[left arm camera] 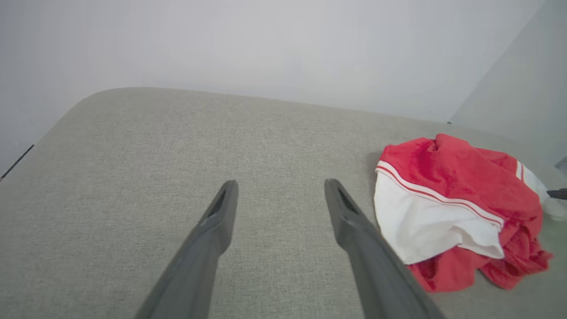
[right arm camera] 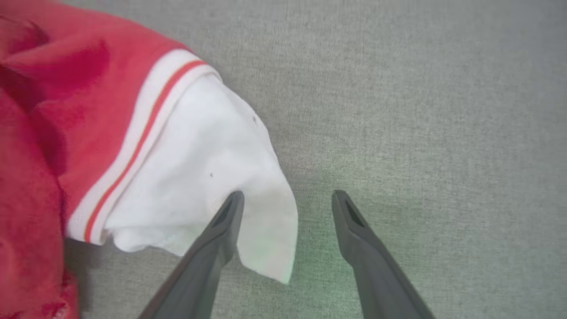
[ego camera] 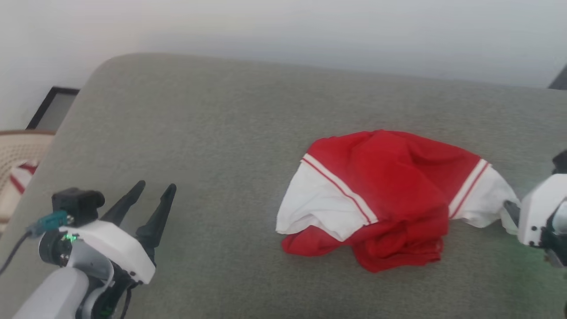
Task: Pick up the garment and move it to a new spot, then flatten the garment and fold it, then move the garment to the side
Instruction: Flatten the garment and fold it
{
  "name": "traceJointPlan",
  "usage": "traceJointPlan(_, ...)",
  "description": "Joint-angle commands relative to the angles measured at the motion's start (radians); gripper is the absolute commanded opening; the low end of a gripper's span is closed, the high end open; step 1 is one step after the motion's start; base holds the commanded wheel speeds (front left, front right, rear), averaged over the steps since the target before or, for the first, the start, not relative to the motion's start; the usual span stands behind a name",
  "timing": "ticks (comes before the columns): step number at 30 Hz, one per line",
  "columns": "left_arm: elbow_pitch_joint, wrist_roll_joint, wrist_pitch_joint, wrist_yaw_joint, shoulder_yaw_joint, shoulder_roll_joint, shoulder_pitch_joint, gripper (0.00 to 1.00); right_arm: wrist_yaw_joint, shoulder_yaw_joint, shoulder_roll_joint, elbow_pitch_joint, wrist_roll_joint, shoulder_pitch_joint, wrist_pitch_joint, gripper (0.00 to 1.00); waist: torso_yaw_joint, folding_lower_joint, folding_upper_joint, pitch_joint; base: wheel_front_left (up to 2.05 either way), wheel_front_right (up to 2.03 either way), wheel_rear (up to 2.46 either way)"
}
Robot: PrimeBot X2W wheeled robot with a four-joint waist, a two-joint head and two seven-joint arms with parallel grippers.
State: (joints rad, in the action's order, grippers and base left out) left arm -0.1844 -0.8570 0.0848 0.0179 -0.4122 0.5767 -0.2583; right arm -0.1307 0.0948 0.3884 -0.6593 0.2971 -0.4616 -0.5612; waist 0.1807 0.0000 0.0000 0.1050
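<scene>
The garment (ego camera: 390,195) is a bright red T-shirt with white, stripe-edged sleeve ends, lying crumpled on the grey-green cushion right of centre. It also sits at the right of the left wrist view (left arm camera: 456,208). My right gripper (right arm camera: 288,197) stands open over the tip of the white sleeve (right arm camera: 208,173), one finger above the cloth and the other over bare cushion; nothing is pinched. In the head view its white wrist (ego camera: 538,212) is at the right edge beside that sleeve. My left gripper (ego camera: 150,190) is open at the lower left, well clear of the shirt, and open over bare cushion (left arm camera: 279,186).
The grey-green cushioned surface (ego camera: 221,133) has a rounded far-left corner and a pale wall behind it. A beige woven basket (ego camera: 17,155) holding a white cloth with red stripes stands off the left edge, beside a dark-framed panel (ego camera: 53,106).
</scene>
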Motion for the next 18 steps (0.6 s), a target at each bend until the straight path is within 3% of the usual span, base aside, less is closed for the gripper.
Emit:
traceJointPlan(1,0.014,-0.009,-0.031,-0.005,-0.003,0.011,-0.02,1.0,0.0,-0.009,-0.011,0.013,0.006,-0.011,0.021,1.0,-0.028,0.0,0.0,-0.019,0.0,0.0,0.0)
traceJointPlan(12,0.101,-0.066,-0.3,-0.033,-0.039,0.078,-0.1,1.0,0.0,-0.104,-0.079,0.2,0.045,0.004,0.248,1.0,-0.182,0.0,0.0,-0.045,0.0,0.0,0.0)
traceJointPlan(18,0.087,-0.071,-0.392,-0.034,-0.063,0.092,-0.151,1.0,0.0,-0.124,-0.141,0.304,-0.009,0.02,0.419,1.0,-0.278,0.0,0.0,-0.03,0.0,0.0,0.0)
